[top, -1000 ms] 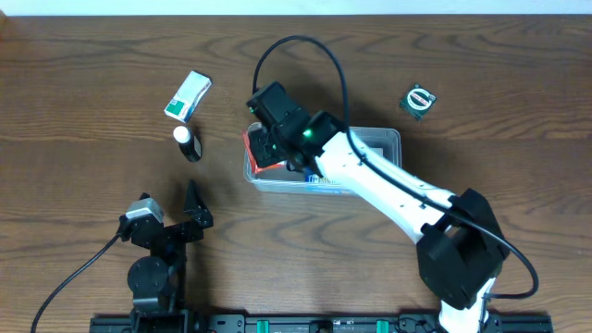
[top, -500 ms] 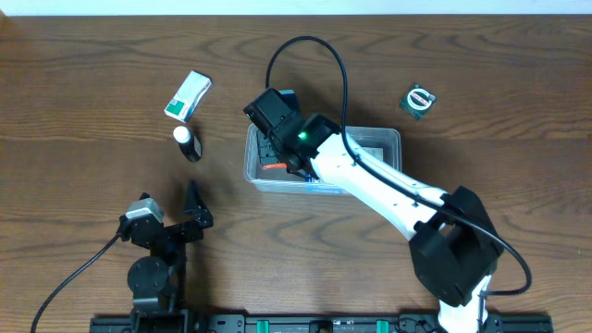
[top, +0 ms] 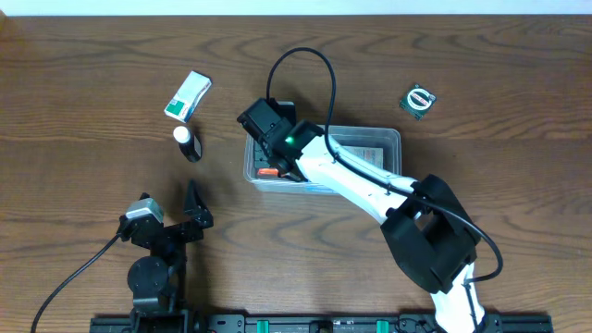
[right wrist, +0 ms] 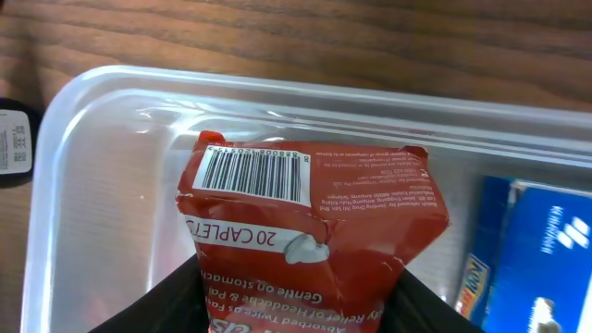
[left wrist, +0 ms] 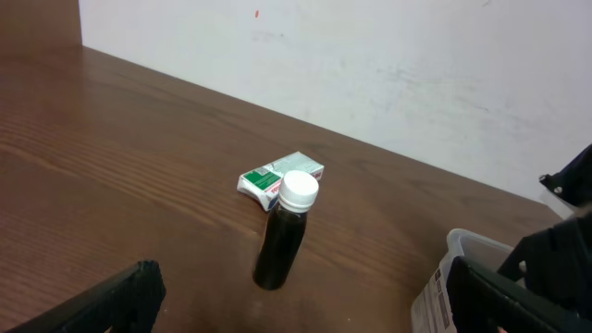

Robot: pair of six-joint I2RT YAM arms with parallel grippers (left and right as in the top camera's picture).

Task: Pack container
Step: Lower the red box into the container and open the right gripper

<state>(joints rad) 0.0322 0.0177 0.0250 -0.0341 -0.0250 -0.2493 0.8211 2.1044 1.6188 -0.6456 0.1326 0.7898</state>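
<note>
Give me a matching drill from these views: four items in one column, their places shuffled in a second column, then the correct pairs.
Items
1. red packet
2. dark bottle
3. green-and-white box
4. blue box

Places
A. lying flat on the table, near the dark bottle
B. resting inside the container
C. gripped by the right pincer over the container
D. standing upright on the table

Pairs: 1-C, 2-D, 3-A, 4-B
</note>
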